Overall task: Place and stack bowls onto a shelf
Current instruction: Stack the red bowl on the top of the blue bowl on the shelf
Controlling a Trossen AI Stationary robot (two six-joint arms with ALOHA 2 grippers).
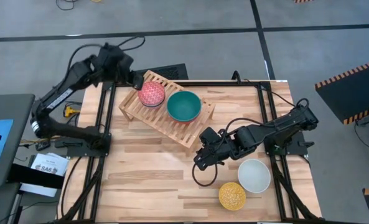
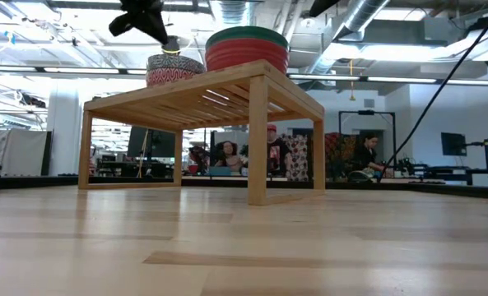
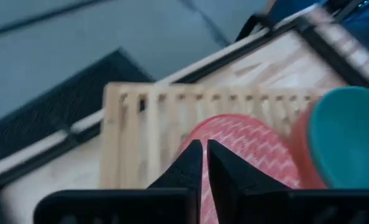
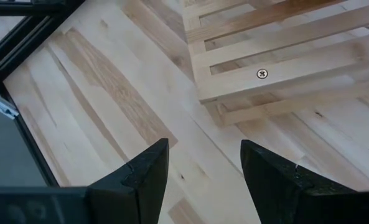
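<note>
On the slatted wooden shelf the pink-red patterned bowl sits on another bowl, whose patterned side shows. Beside it the teal bowl is nested in the red bowl. My left gripper is shut and hovers just above the patterned bowl's far-left rim. My right gripper is open over the bare table by the shelf's near corner. The white bowl and the yellow bowl stand on the table.
The shelf lies slanted across the table's far left part, with bare slats at its right end. Black frame rails run along the table's sides. The tabletop in front of the shelf is bare wood. People sit in the room behind.
</note>
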